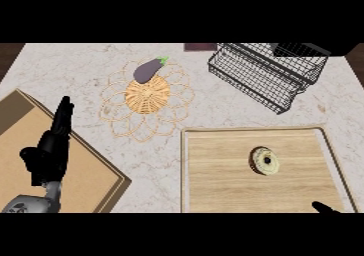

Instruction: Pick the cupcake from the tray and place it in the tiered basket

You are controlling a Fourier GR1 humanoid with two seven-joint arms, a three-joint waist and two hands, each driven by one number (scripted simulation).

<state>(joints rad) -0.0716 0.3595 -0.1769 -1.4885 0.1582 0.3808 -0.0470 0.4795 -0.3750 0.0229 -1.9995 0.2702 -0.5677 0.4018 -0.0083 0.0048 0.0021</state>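
The cupcake [265,161] sits on the tray [214,187] at the worktop's [67,65] near right corner. It is likely light, soft and easily crushed, so take it low by its sides. The left hand [50,150] rests by the left edge, fingers straight. The right hand [324,207] barely shows, so I cannot tell its state.

The counter [81,65] is pale cream marble with faint brownish veins. The tray [222,187] is light wood with fine grain and a paler rim. The cupcake [265,161] is creamy yellow with a dark centre and a brown edge. The basket [259,75] is black wire in a fine grid. The eggplant [146,71] is dull purple with a green stem. The mat [148,97] has a woven orange-tan middle ringed by thin tan loops. The board [22,165] is plain tan with darker brown sides. The left hand [50,150] is black, its forearm [30,204] grey; the right hand [325,207] is black.
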